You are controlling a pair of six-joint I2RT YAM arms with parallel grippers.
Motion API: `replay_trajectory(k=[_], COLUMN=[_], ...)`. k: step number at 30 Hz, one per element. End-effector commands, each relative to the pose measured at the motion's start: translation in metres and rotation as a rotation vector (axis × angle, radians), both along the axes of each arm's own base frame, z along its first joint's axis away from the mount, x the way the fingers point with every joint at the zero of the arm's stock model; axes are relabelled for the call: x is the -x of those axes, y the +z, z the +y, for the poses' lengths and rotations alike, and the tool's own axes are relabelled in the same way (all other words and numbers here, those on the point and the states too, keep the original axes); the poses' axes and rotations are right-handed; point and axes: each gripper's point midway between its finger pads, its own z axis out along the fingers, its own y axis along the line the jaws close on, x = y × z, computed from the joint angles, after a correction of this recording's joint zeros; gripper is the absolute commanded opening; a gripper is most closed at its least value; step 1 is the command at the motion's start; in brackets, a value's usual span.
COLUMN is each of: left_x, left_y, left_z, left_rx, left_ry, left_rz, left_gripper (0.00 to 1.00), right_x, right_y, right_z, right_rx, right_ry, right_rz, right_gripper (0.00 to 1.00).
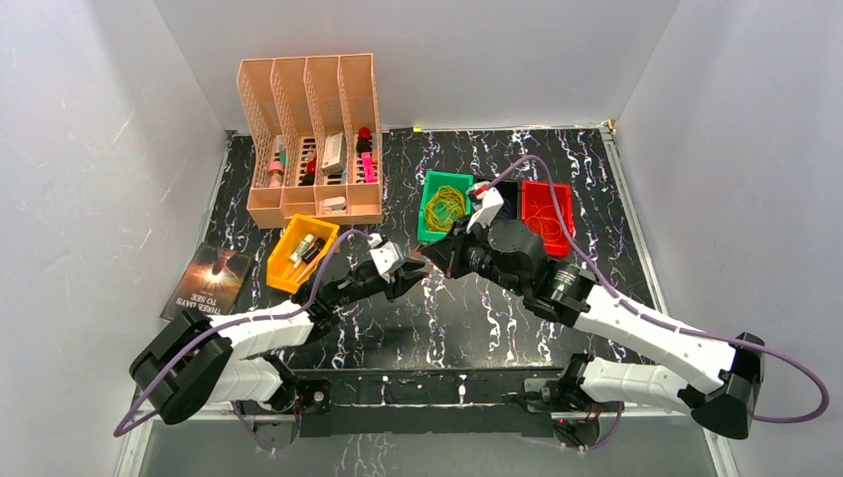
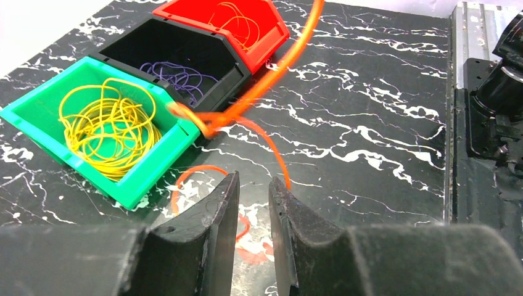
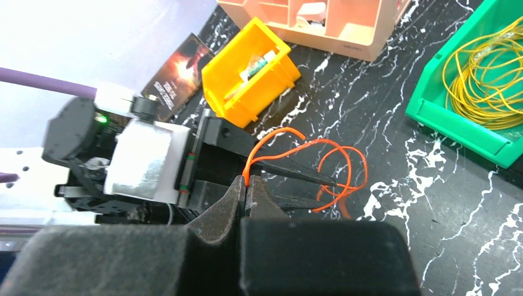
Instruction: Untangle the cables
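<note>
**Sorting nearly done; one orange cable left out**

Most of the cables look sorted by colour. The green bin (image 2: 145,185) holds the yellow cables (image 2: 108,123); the black bin (image 2: 123,48) beside it holds the purple cables (image 2: 176,77); the red bin (image 2: 264,52) holds a few orange loops (image 2: 243,24).

One orange cable (image 2: 271,80) is still out, strung in the air in front of the bins, its loops hanging above the table by the left gripper's fingertips. The right gripper (image 3: 247,185) is pinched shut on it; the left gripper (image 2: 253,185) sits just by it with jaws a little apart and no cable visibly between them.

What is left, by my reading, is to free this cable and drop it in the red bin.

The yellow bin (image 3: 259,80) holds small items, too small to name.
</note>
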Motion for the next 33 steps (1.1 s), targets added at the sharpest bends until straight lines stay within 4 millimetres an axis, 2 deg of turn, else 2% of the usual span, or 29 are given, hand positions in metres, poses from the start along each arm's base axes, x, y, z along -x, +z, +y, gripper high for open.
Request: replay_trajectory(k=[1, 9, 18, 33], left_x=[0.006, 0.010, 0.012, 0.016], left_y=[0.010, -0.006, -0.020, -0.049], left_z=[-0.001, 0.000, 0.012, 0.030], left_rx=[0.047, 0.043, 0.052, 0.020], left_ry=[-0.018, -0.020, 0.035, 0.112], left_rz=[-0.009, 0.054, 0.098, 0.169], left_gripper=[0.24, 0.24, 0.25, 0.25], right_x=[0.004, 0.006, 0.008, 0.002], right_y=[0.068, 0.082, 0.100, 0.133], right_z=[0.001, -0.005, -0.018, -0.062], right_rx=[-0.182, -0.224, -0.284, -0.296], right_ry=[0.009, -0.002, -0.022, -0.156], right_rz=[-0.087, -0.107, -0.148, -0.288], right_gripper=[0.00, 0.00, 0.00, 0.00])
